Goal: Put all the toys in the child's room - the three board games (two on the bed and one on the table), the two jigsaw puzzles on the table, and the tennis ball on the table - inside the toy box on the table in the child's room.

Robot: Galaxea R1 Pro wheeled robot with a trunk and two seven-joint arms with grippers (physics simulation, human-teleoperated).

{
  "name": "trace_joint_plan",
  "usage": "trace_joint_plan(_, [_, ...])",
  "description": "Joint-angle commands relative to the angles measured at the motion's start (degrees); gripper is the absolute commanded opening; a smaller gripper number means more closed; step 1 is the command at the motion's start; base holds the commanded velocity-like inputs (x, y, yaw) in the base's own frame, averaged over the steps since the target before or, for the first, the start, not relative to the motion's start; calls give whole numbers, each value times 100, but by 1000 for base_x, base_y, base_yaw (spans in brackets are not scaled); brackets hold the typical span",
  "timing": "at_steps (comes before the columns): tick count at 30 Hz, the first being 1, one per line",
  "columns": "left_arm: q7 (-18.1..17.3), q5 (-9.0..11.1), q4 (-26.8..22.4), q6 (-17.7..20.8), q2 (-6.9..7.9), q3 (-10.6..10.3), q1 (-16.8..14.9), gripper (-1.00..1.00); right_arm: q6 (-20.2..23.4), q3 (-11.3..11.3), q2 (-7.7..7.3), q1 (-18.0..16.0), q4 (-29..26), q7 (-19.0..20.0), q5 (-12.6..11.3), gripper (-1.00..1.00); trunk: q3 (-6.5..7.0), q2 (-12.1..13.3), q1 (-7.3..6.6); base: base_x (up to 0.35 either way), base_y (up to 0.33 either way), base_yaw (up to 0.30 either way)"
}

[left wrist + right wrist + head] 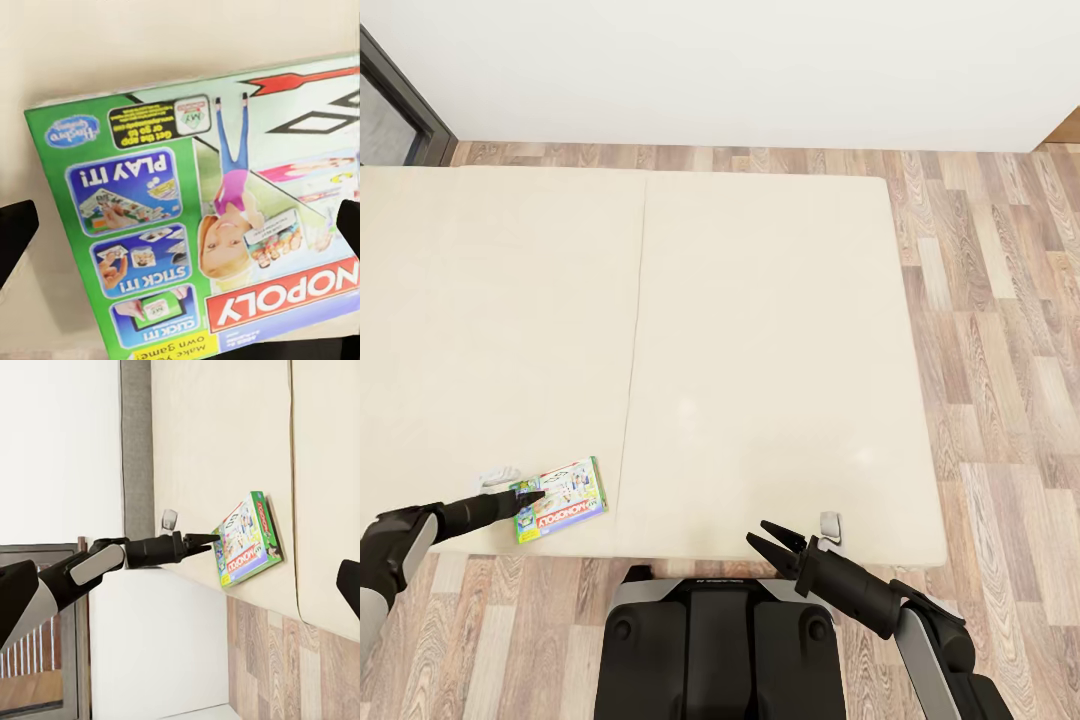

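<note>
Reaching at the game box, left gripper has its tips at the box's near edge on the bed; jaw gap can't be told. Box looks light, stiff, flat cardboard with a slick face, so pinch across a thin edge or corner. One box counted. Right gripper spread wide, empty, well apart.
</note>
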Motion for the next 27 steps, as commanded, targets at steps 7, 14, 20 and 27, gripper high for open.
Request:
trace_joint_plan(7, [69,40,258,-353,4,28,-2,100,48,-9,1,0,-2,10,-31,100,-6,-8,3,0,0,0])
trace_joint_plan(14, [156,40,344,-477,6,29,-2,100,47,-3,-3,0,-13,10,-33,100,-6,-8,3,0,0,0])
trace_joint_plan(20, [178,40,356,-497,0,31,-2,100,49,-8,2,3,-12,6,-34,100,-6,-8,3,0,0,0])
trace_joint_plan(27, [181,33,358,-499,-3,25,-2,100,49,-9,2,0,-10,9,-34,100,-37,-8,3,0,0,0])
